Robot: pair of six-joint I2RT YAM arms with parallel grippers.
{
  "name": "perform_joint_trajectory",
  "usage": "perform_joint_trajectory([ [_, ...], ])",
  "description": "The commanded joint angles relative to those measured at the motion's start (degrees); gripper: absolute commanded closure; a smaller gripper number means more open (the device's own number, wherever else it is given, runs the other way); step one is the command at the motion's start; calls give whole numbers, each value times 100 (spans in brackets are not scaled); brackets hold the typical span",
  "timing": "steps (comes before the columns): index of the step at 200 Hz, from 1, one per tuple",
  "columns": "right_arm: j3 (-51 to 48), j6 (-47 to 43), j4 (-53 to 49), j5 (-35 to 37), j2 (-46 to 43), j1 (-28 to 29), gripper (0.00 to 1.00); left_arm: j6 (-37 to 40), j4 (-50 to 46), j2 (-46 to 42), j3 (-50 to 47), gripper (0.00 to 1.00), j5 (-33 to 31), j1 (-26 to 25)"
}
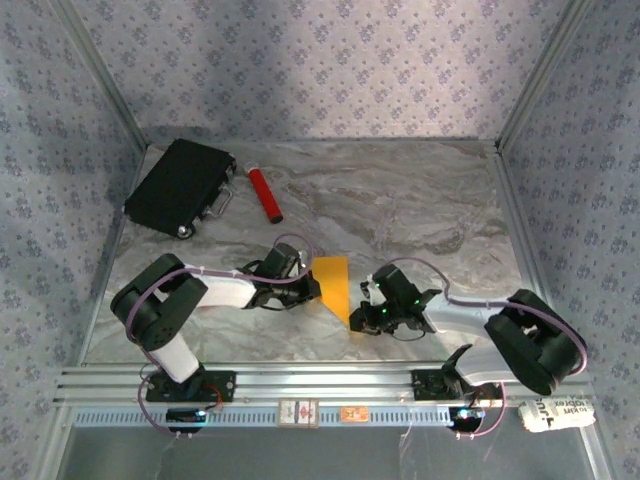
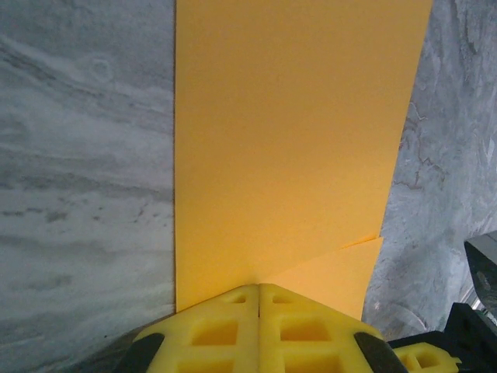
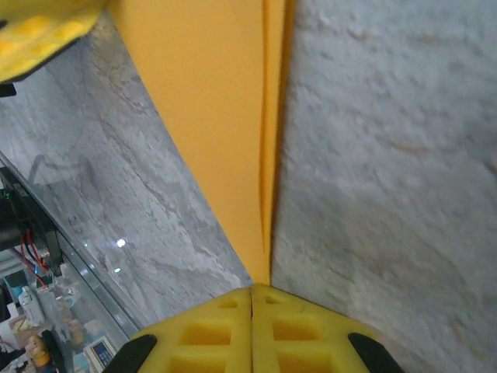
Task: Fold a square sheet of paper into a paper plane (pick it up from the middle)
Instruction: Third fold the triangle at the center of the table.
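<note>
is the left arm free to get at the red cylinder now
Probably not yet: the path to the red cylinder looks open, but the left hand is shut on the orange paper.

So the tabletop [image 1: 420, 200] is a grey marbled slab. Back left corner has a black case [image 1: 182, 186] lying flat, with a red cylinder [image 1: 265, 194] lying just beside it on the right. Near the front middle there's the orange-yellow paper [image 1: 333, 283], creased to a point and looking pretty flat on the surface.
</note>
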Motion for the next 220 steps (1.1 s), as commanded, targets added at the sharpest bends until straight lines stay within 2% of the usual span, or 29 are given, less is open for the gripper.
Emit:
perform_joint_trajectory([
  [1, -48, -43, -680, 260, -366, 6, 93, 30, -494, 111, -4, 100, -205, 67],
  [34, 364, -158, -842, 279, -528, -101, 92, 79, -536, 102, 7, 100, -186, 78],
  [102, 1246, -114, -177, 60, 872, -15, 92, 118, -520, 36, 39, 100, -108, 84],
  [144, 752, -117, -415, 350, 1064, 84, 96, 196, -566, -136, 310, 99, -125, 74],
  [162, 513, 4, -216, 364, 1048, 89, 96, 163, -496, -308, 339, 92, -253, 48],
  [187, 497, 49, -173, 402, 1043, 91, 97, 107, -504, -602, 350, 90, -460, -50],
  [203, 506, 100, -137, 444, 1052, 85, 97, 13, -465, -816, 263, 91, -748, -250],
  [220, 506, 151, -94, 481, 1036, 100, 97, -153, -280, -844, 156, 95, -761, -427],
])
